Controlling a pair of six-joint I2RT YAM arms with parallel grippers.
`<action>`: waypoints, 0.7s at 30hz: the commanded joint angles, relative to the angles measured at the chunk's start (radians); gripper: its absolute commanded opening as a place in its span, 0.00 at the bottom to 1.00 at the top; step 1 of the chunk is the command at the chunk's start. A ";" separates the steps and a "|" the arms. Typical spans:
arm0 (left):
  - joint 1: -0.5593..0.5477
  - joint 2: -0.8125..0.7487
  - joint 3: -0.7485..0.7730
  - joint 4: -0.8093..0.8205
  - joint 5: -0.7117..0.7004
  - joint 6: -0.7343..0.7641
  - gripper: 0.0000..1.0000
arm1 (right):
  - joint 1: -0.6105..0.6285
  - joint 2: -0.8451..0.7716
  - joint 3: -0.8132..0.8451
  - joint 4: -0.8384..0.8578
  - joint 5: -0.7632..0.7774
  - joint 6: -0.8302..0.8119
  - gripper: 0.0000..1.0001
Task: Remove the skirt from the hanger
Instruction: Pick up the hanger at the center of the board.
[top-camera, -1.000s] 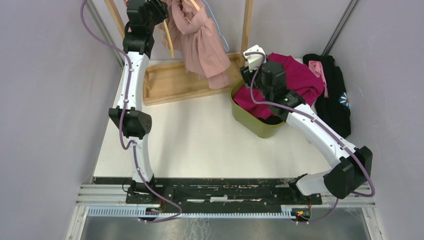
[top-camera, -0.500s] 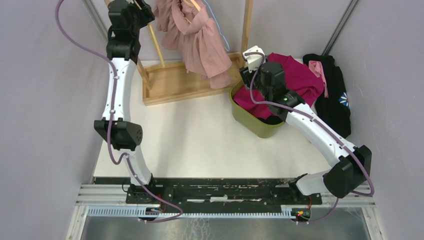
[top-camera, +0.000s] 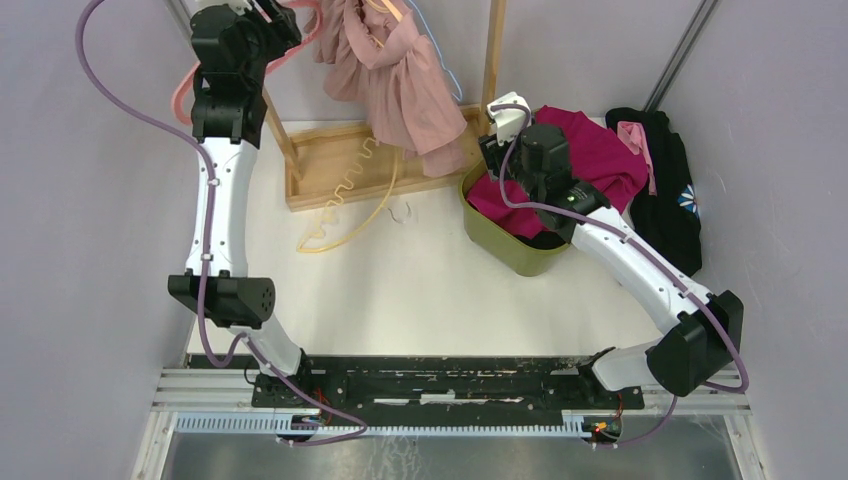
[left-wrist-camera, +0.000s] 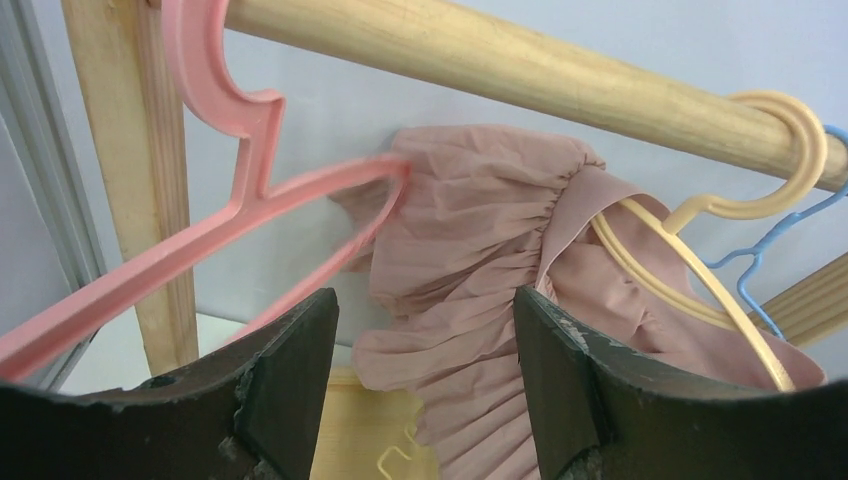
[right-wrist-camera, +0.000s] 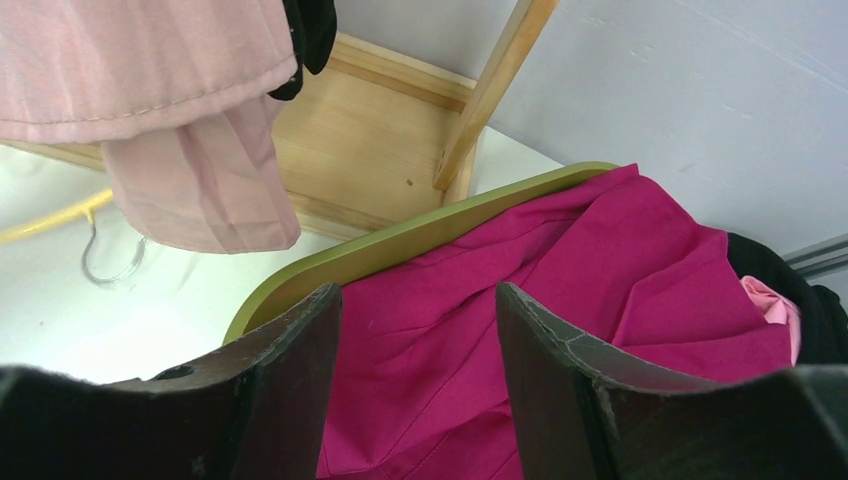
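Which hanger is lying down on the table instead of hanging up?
The yellow hanger with the wavy bar, flat on the table by the wooden rack. The pink hanger, the blue hanger and the second yellow hanger hang on the rod.

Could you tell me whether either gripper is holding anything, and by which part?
Nothing is held: the left gripper and right gripper both stand open, empty.

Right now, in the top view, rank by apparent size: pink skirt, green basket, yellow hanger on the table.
1. pink skirt, though hanging nearer the camera.
2-3. green basket and yellow hanger: similar span, so unranked.
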 joint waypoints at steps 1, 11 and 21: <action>-0.002 -0.016 -0.012 -0.001 0.043 0.047 0.71 | -0.004 -0.033 0.025 0.003 -0.038 0.029 0.63; -0.101 -0.107 -0.208 -0.111 0.024 0.181 0.64 | -0.003 -0.047 0.023 -0.021 -0.025 0.018 0.63; -0.192 -0.193 -0.503 -0.311 -0.085 0.506 0.65 | -0.003 -0.083 0.011 -0.026 -0.028 0.033 0.62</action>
